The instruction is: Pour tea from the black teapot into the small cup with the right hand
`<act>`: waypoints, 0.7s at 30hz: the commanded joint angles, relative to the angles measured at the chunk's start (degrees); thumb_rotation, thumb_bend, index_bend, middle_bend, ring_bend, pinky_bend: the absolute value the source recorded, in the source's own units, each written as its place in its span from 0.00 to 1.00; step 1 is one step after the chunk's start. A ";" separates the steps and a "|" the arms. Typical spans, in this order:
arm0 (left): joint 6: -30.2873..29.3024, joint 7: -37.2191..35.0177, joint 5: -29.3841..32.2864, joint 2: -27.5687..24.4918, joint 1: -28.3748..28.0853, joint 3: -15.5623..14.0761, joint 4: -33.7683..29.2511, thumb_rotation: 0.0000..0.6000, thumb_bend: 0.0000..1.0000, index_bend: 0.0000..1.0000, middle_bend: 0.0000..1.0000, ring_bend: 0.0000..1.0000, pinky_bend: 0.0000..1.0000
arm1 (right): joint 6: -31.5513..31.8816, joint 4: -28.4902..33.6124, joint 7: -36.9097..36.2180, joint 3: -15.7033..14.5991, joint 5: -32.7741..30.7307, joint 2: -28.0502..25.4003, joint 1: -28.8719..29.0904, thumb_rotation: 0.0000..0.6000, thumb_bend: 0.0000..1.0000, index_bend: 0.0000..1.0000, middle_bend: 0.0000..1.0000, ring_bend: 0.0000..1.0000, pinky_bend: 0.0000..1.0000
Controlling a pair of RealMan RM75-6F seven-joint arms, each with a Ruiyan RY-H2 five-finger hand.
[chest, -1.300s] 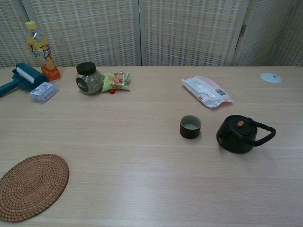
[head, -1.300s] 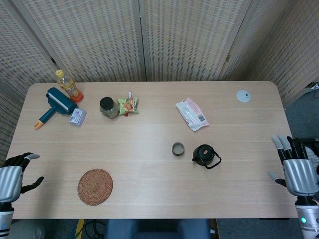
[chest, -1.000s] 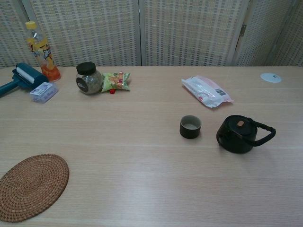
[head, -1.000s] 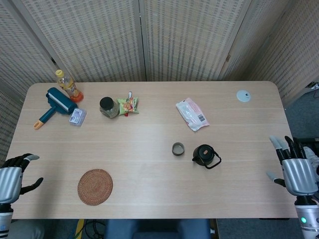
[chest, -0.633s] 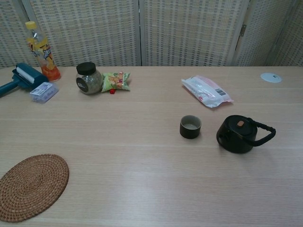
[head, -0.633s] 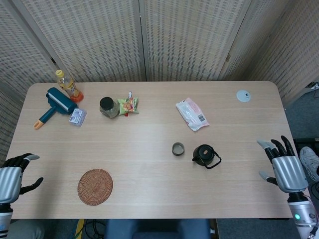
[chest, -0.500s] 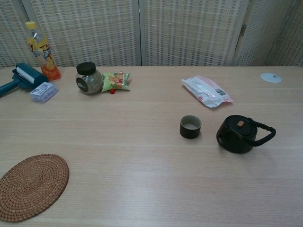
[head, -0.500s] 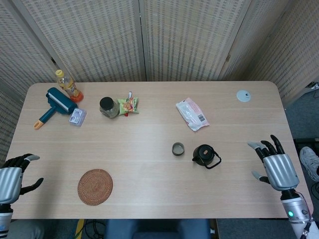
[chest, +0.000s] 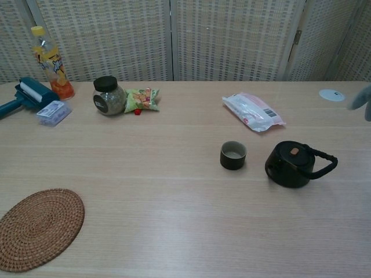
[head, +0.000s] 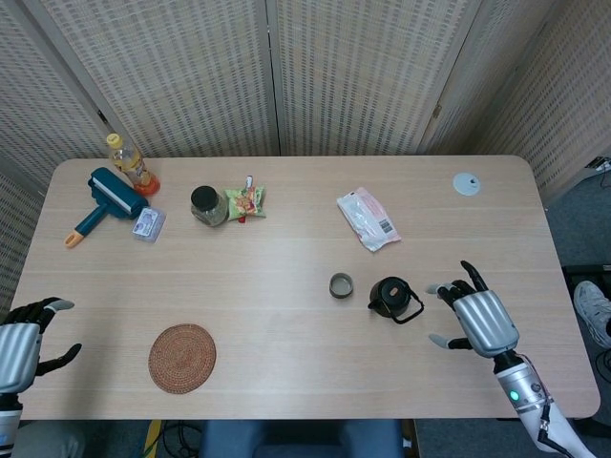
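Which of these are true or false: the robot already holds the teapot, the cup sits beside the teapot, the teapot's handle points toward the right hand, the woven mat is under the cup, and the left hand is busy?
1. The right hand holds the black teapot. False: it is open, apart from the pot.
2. The small cup stands beside the teapot. True.
3. The teapot's handle points toward the right hand. True.
4. The woven mat lies under the cup. False: it lies bare, far toward the left hand's side.
5. The left hand holds something. False: it is empty at the table's edge.

Teapot black; cup dark olive; mat brown woven; bottle orange, yellow cap; roller teal; table pale woodgrain.
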State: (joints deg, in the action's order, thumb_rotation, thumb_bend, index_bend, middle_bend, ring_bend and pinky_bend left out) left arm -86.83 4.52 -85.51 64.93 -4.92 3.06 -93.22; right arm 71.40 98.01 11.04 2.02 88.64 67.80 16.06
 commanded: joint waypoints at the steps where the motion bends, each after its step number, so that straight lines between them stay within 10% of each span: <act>1: -0.10 -0.12 -0.07 0.01 0.04 0.00 0.10 1.00 0.18 0.32 0.29 0.29 0.27 | -1.36 0.61 2.40 0.26 -1.51 0.66 0.87 0.31 0.00 0.32 0.36 0.27 0.00; 21: -0.34 -1.02 -0.72 0.56 0.04 -0.10 0.55 1.00 0.18 0.32 0.29 0.29 0.26 | -6.97 -3.64 4.17 1.66 -4.92 6.82 5.69 0.19 0.00 0.44 0.49 0.35 0.00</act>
State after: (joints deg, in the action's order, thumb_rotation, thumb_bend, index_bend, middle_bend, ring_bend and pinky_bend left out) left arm -87.17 3.49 -86.24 65.49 -4.89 2.97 -92.67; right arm 64.77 94.89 15.04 3.64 83.85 74.16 21.39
